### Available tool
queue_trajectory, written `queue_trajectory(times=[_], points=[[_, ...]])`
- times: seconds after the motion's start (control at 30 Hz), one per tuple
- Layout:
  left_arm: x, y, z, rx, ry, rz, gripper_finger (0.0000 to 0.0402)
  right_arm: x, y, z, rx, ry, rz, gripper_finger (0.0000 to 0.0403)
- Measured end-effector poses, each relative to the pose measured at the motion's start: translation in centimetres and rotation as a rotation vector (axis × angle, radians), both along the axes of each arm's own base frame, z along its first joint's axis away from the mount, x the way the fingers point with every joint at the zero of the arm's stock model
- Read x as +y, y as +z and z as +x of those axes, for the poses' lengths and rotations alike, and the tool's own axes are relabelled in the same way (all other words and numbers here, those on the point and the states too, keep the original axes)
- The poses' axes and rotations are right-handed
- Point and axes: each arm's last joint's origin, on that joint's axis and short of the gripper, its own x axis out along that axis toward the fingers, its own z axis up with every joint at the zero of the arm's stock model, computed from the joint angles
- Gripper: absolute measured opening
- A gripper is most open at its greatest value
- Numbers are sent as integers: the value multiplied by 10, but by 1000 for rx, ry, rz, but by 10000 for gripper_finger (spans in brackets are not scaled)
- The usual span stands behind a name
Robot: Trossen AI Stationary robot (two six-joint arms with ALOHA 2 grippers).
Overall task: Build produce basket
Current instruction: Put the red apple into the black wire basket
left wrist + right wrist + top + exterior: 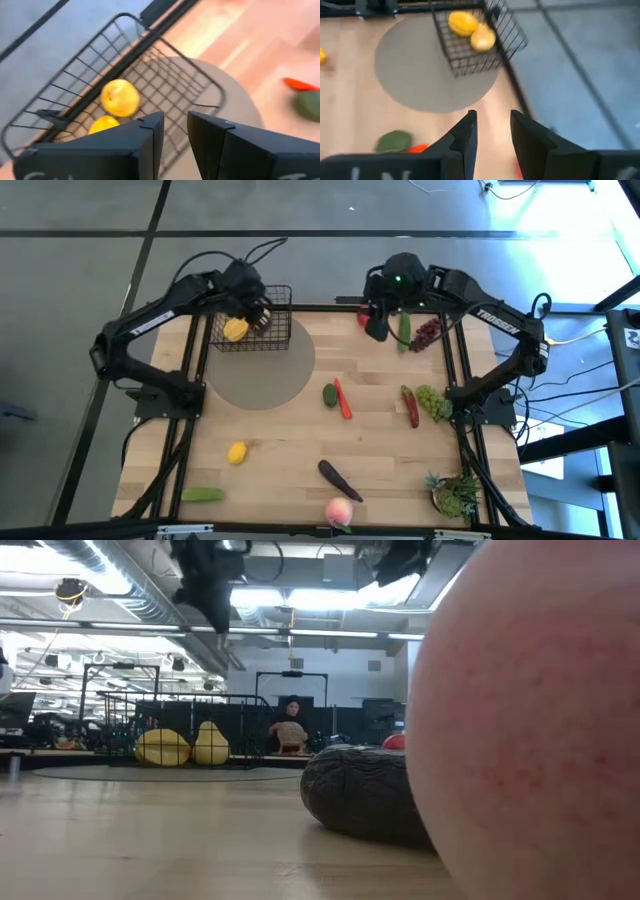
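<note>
Both grippers' jaws stand slightly parted with nothing between them: the wrist views show the narrow gaps, which the high view cannot. From above, the left gripper [258, 308] hovers over the basket [280, 335], on a grey round mat [262, 372] at the table's far left corner, with two yellow fruits [120, 97] inside. The right gripper [378, 328] hangs at the far edge near the grapes [427, 332]. Other produce lies scattered, including a lemon [237, 452], an eggplant [338, 478] and a peach [339, 511], which fills the right side of the low view.

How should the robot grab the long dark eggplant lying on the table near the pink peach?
Probably from straight above, pinching the eggplant across its narrow middle. It lies flat and slanted on the table, so the gripper should turn to close across its thin width, not along its length.
</note>
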Motion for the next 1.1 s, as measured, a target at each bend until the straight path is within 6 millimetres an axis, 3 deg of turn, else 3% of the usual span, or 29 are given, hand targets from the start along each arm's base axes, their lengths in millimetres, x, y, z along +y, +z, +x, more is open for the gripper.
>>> queue_trajectory(times=[0.27,0.47,0.73,0.93,1.1], points=[[-32,12,-5,-71,-22,-35,75,17,-9,-4,43,-214,282,110],[-44,12,-1,-85,-42,-58,75,16,-10,-6,-31,-501,451,110],[-56,14,2,-83,-95,-44,75,11,-14,-13,28,-537,474,110],[-59,14,3,-69,-110,-23,75,17,-23,-19,184,-396,494,110],[-59,14,3,-66,-117,-19,75,8,-30,-21,210,-535,493,110]])
